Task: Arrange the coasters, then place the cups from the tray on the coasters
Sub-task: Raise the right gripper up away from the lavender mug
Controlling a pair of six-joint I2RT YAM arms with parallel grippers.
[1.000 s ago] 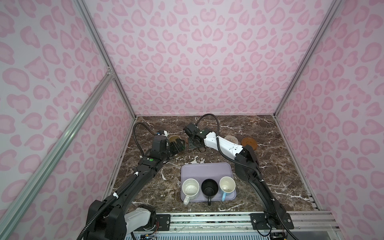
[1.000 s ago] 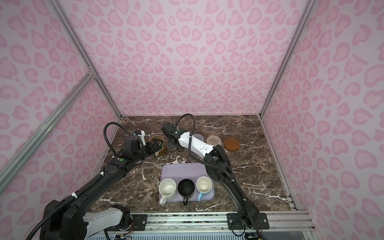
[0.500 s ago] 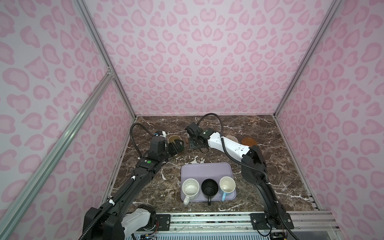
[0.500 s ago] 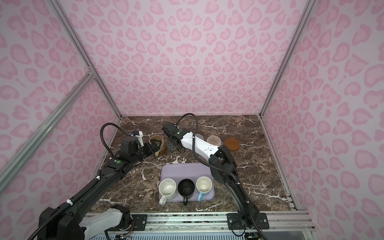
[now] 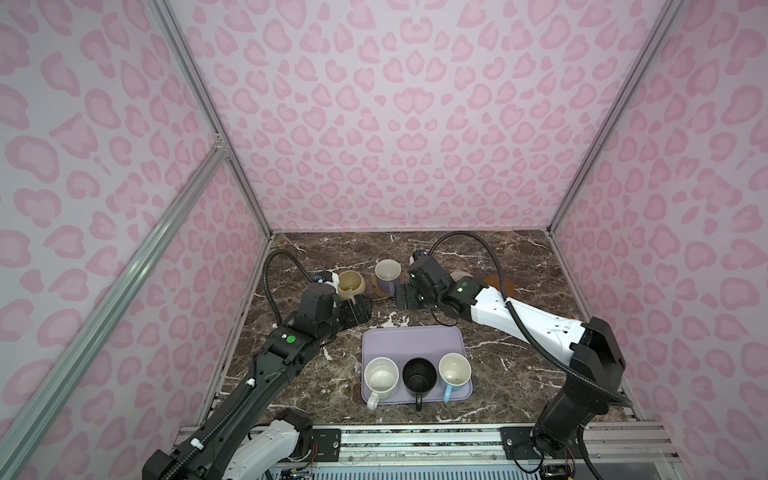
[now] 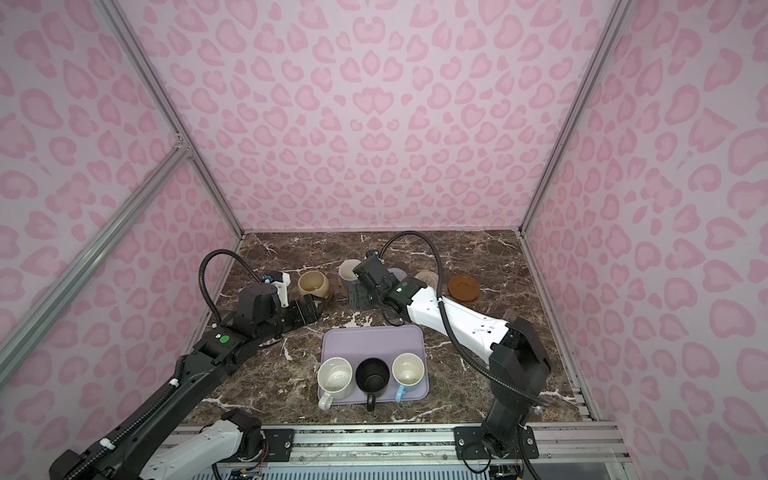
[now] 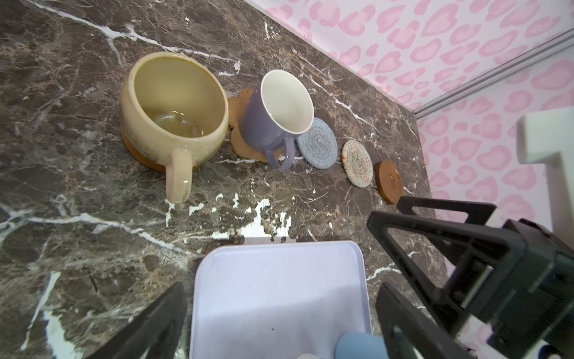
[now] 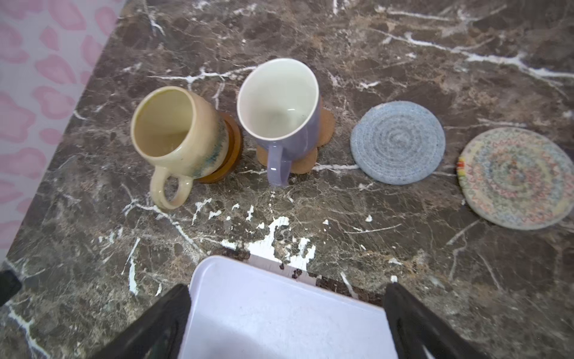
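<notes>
Right gripper (image 5: 407, 298) released mug (image 5: 387, 274) onto paw-shaped, perhaps-cork coaster (image 8: 306, 163).

A robot test booth is indicated: a marble-look table (image 5: 519, 365) is enclosed by pink panels (image 5: 395, 124) on aluminium struts (image 5: 201, 95), and two arms (image 5: 532, 320) are mounted on a rail (image 5: 415, 436).
</notes>
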